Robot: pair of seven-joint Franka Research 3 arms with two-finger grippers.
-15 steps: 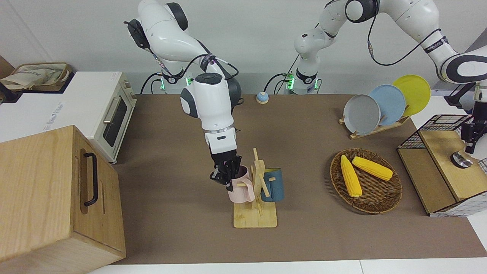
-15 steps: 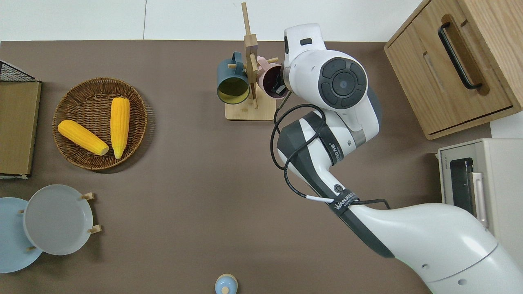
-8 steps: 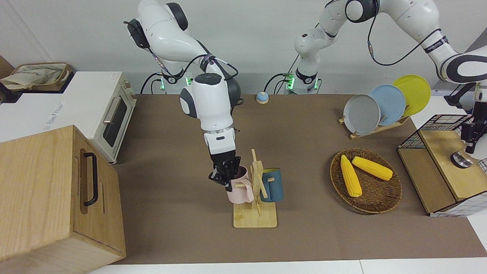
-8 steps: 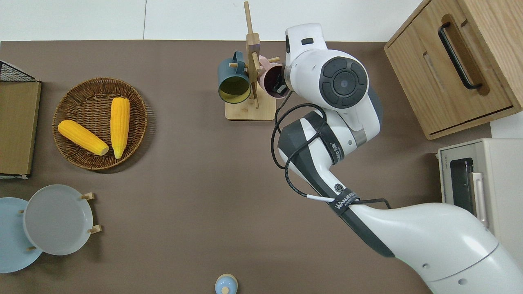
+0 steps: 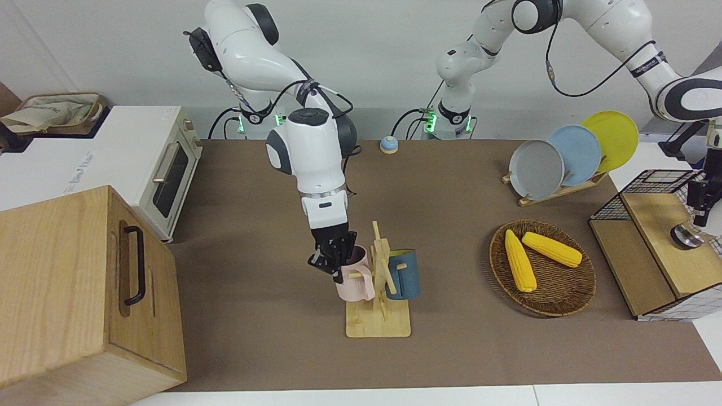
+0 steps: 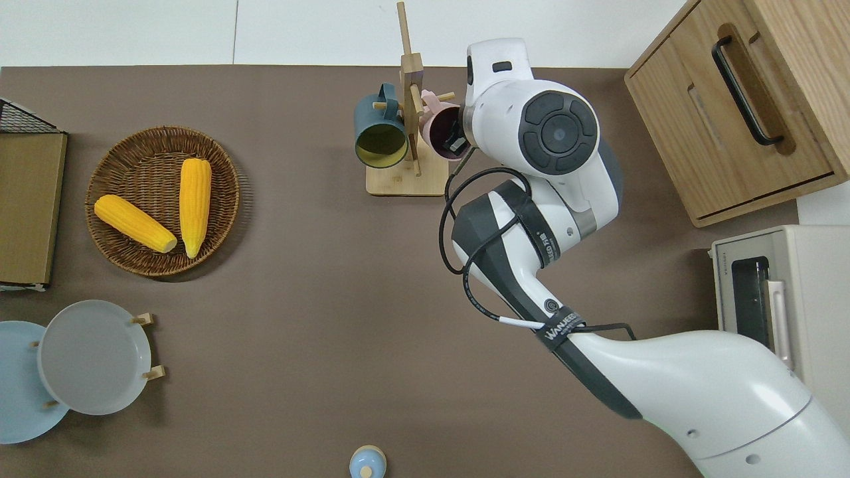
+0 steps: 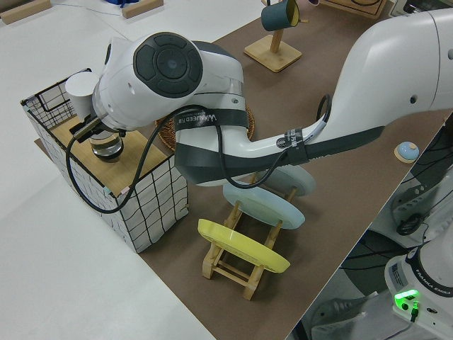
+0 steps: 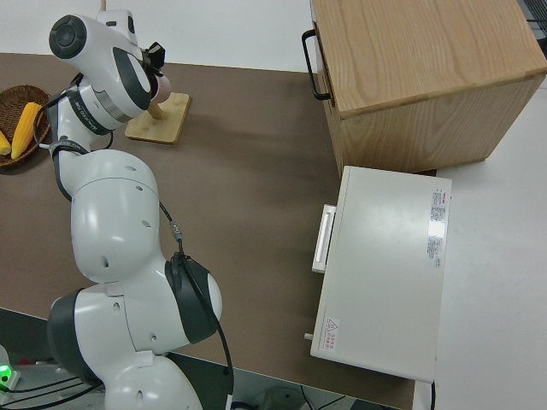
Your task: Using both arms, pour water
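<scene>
At the wooden mug rack (image 5: 379, 293), the right gripper (image 5: 334, 260) seemingly clamps the pink mug (image 5: 356, 276) rim, its handle hooked on a peg toward the rack post; the left gripper (image 5: 701, 198) holds a clear glass jar.

The right pincer (image 5: 334, 260) tips vanish inside the pink mug (image 5: 356, 282); left pincer grips a clear glass jar.

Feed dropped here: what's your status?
Right gripper gripping pink mug rim on wooden mug rack. Left gripper gripping clear glass jar. Blue mug hangs alongside.
</scene>
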